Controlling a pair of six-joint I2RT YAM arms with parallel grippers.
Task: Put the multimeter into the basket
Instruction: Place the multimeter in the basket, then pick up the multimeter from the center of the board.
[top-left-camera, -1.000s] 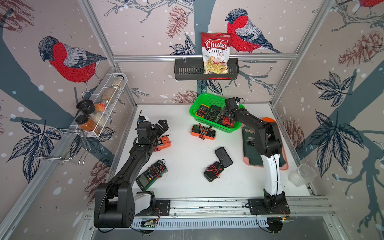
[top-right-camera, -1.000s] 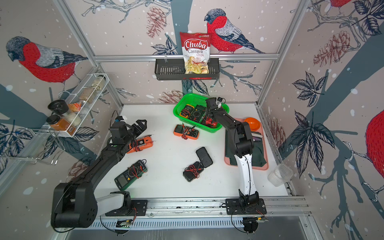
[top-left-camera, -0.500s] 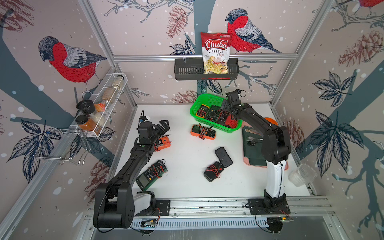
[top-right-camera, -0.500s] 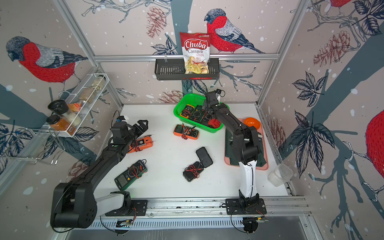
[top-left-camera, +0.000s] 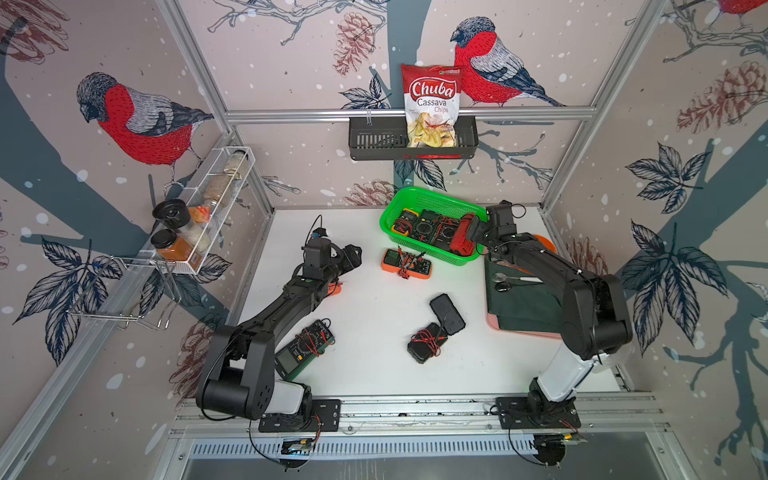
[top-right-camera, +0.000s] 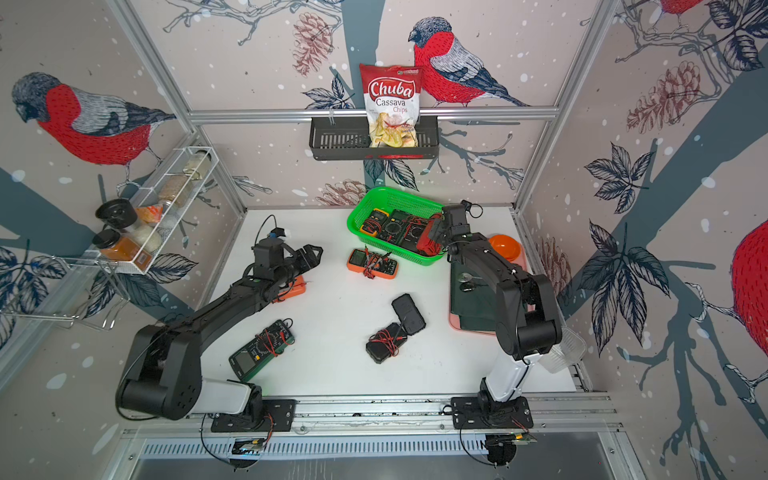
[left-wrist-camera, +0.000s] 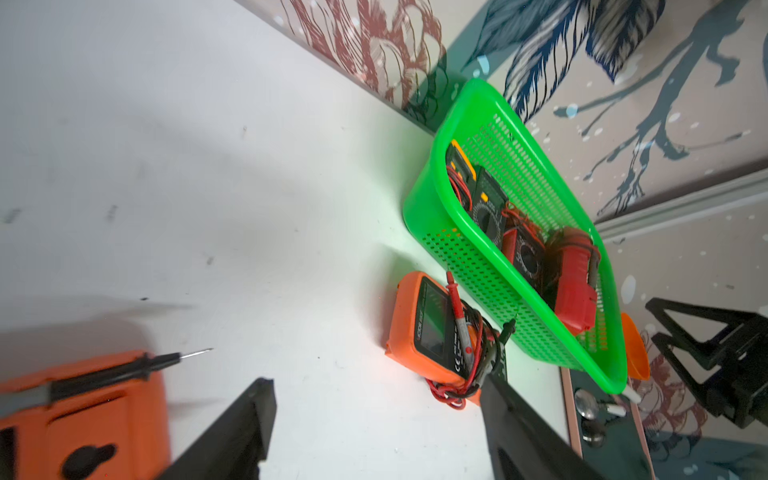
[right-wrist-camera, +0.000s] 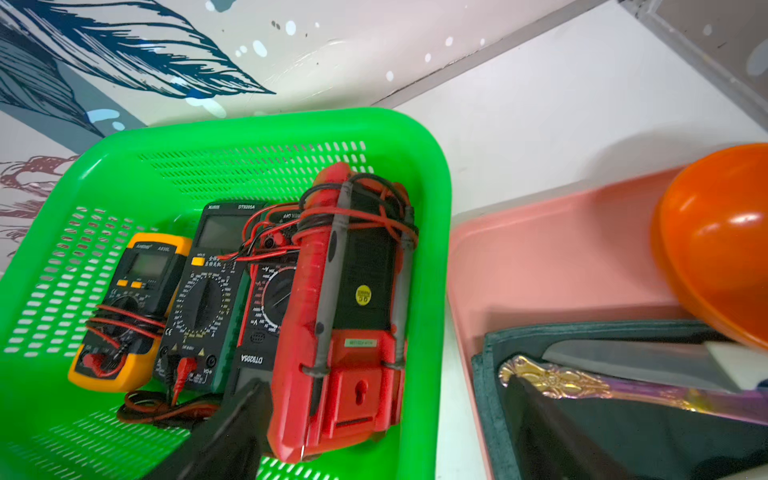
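Since half a second ago, the right arm has drawn back from the far side of the basket (right-wrist-camera: 432, 232) to the end nearest the pink tray (right-wrist-camera: 540, 257). The right gripper (right-wrist-camera: 384, 384) now stands wide open with nothing in it. Over the last second the left arm has slid to the right above the face-down orange multimeter (left-wrist-camera: 83, 415). That meter showed plainly in both top views before and is now mostly covered by the arm. The left gripper (left-wrist-camera: 378, 384) is also spread open and empty. The orange meter lies off to one side of its fingers (left-wrist-camera: 232, 428), not between them.

The red multimeter (right-wrist-camera: 345, 316) rests inside the basket, just ahead of the right gripper's fingers (right-wrist-camera: 232, 432). One finger is close beside its casing and the other is well apart, out over the tray. The meter lies back-up and tilted, leaning on the black multimeter (right-wrist-camera: 270, 299) next to it. It has a red shell and a black back panel with a round yellow sticker. Grey probes are clipped down both long sides, and red and black leads are wound round the far end.
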